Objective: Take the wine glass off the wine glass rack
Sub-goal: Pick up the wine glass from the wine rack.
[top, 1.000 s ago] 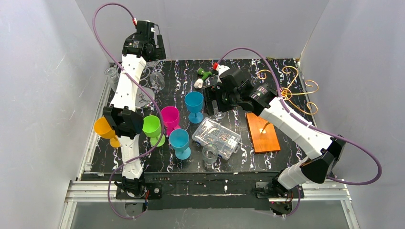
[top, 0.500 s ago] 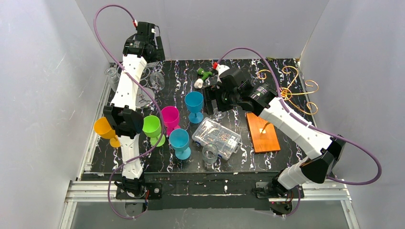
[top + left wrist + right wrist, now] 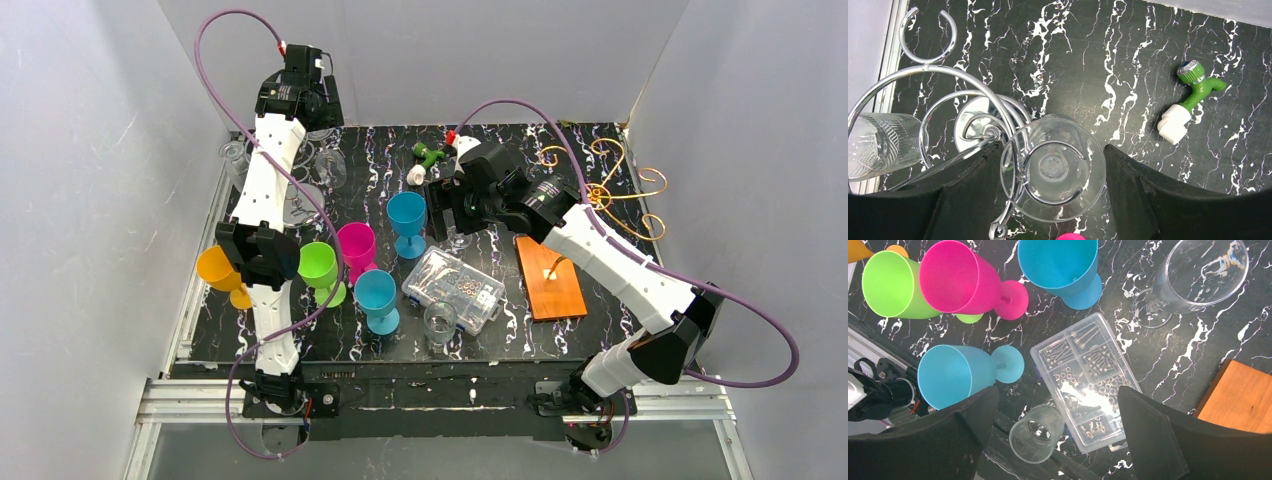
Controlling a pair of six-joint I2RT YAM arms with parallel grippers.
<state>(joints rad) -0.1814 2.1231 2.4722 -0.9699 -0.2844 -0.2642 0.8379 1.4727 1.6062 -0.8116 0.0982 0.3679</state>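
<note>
A clear wine glass (image 3: 1053, 167) hangs foot-up in a ring of a chrome wire rack (image 3: 948, 85) at the table's back left. My left gripper (image 3: 1052, 150) (image 3: 312, 108) is over it from above, and its black fingers (image 3: 973, 190) touch the glass's round edge on both sides. The golden curled-wire wine glass rack (image 3: 603, 186) stands at the back right on its orange-brown wooden base (image 3: 550, 277). My right gripper (image 3: 1056, 390) (image 3: 441, 208) hovers open over mid-table with nothing between its fingers.
Another clear wine glass (image 3: 1193, 275) stands upright beside the right gripper. Blue (image 3: 407, 221), pink (image 3: 356, 248), green (image 3: 319, 268), blue (image 3: 377, 297) and orange (image 3: 218, 272) goblets crowd the left-centre. There is also a clear screw box (image 3: 454, 289), a ribbed tumbler (image 3: 439, 322) and a green-and-white tap (image 3: 1190, 100).
The left gripper's fingers have come in towards the hanging glass. Both arms have otherwise stayed where they were.
</note>
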